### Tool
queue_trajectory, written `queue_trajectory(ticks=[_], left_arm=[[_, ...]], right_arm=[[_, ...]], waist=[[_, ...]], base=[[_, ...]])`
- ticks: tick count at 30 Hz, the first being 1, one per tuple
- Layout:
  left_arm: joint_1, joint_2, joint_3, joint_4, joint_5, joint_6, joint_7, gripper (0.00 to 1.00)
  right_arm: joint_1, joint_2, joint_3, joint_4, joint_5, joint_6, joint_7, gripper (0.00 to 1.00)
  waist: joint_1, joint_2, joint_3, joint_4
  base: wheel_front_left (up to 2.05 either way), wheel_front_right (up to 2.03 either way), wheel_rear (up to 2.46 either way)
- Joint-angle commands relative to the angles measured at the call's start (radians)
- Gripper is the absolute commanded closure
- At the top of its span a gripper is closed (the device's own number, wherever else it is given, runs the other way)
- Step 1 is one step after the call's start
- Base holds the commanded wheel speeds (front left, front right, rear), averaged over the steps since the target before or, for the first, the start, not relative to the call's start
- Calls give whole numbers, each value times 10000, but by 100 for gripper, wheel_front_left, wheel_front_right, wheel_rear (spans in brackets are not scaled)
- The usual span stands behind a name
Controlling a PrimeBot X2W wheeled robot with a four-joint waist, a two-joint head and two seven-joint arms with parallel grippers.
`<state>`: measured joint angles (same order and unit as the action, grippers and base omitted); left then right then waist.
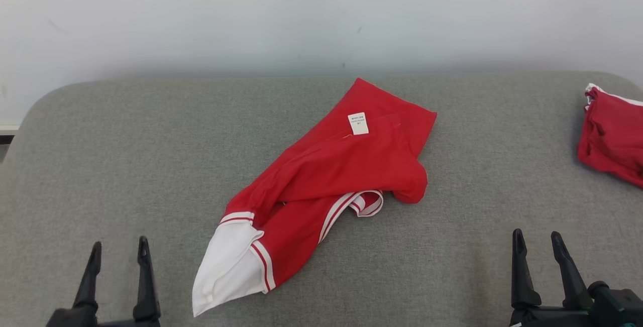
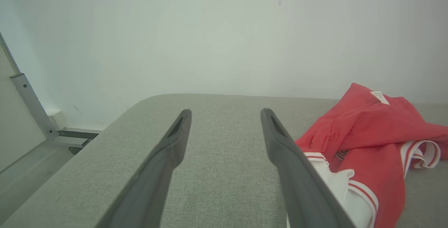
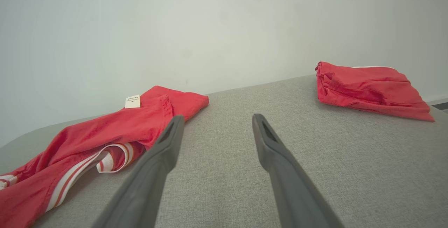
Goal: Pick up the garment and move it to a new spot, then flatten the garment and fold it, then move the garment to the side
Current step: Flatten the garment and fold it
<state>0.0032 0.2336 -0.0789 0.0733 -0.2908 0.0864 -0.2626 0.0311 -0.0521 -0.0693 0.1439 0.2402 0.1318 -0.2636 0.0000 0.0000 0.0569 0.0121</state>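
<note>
crumpled red-and-white fabric garment (image 1: 326,176) lies ahead, between left gripper (image 1: 119,241) and right gripper (image 1: 536,233); both spread wide, empty, probably staged for pickup.

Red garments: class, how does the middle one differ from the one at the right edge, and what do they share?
The middle garment lies crumpled and sprawled; the right garment sits compactly folded. The middle garment shows a large white patch and a label; the right garment shows a thin white edge. Both are red, on the grey surface.
</note>
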Motion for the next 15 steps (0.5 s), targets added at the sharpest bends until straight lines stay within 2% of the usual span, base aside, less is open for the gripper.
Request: queue_trajectory(ticks=[1,15], left_arm=[[181,-110,99,-51,-8,-100,-26,0],[246,-777,607,263,527,-775,-27,0]], right_arm=[[85,7,33,26,12,-21,-7,0],[-321,-177,241,173,14,-21,87,0]], waist=[[0,0,-32,49],[0,0,-18,247]], base=[[0,0,0],[0,0,0]])
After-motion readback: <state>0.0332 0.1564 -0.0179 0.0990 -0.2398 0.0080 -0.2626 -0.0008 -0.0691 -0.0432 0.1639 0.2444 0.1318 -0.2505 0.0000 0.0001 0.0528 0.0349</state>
